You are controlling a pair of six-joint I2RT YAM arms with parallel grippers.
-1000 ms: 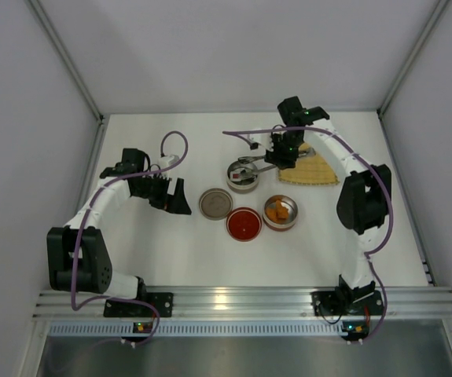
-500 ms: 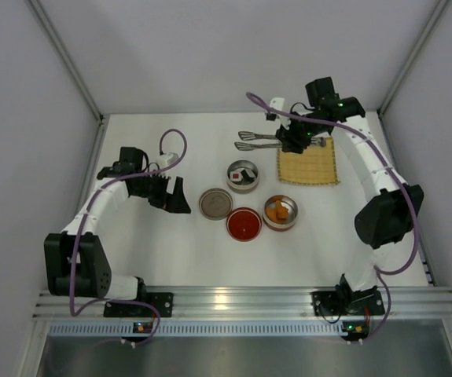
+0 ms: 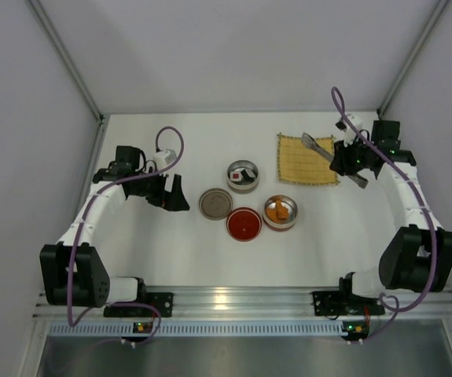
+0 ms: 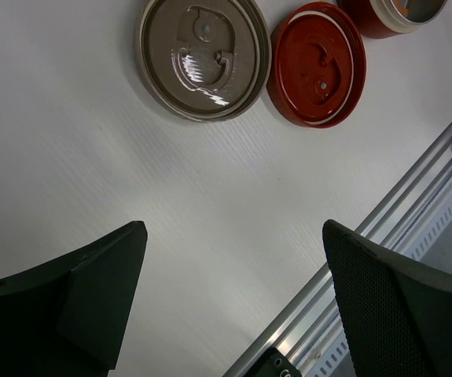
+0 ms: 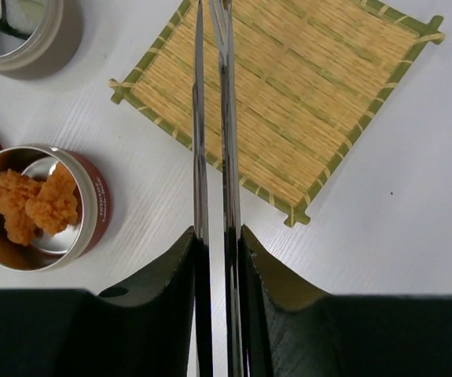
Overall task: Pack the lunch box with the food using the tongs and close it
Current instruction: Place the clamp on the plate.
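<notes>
Right gripper (image 5: 216,236): jaws narrow, pinching both arms of the tongs (image 5: 210,118).
Tongs' axis: straight out from the fingers, with the tips over the bare yellow mat (image 5: 312,94).
Food: off to the tongs' left. The fried pieces (image 5: 33,204) are in the red tin (image 5: 100,208) and the sushi (image 3: 240,177) in the silver tin (image 5: 49,35), both clear of the tips.
Lids: the grey lid (image 4: 202,55) and red lid (image 4: 316,63) lie beside the tins, nearer the left gripper (image 4: 233,236), which is wide and empty.
Judgement: packing looks done; closing remains.

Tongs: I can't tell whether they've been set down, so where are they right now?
The tongs are gripped in the right gripper, at the far right of the table in the top view. Their tips reach out over the yellow mat.
</notes>
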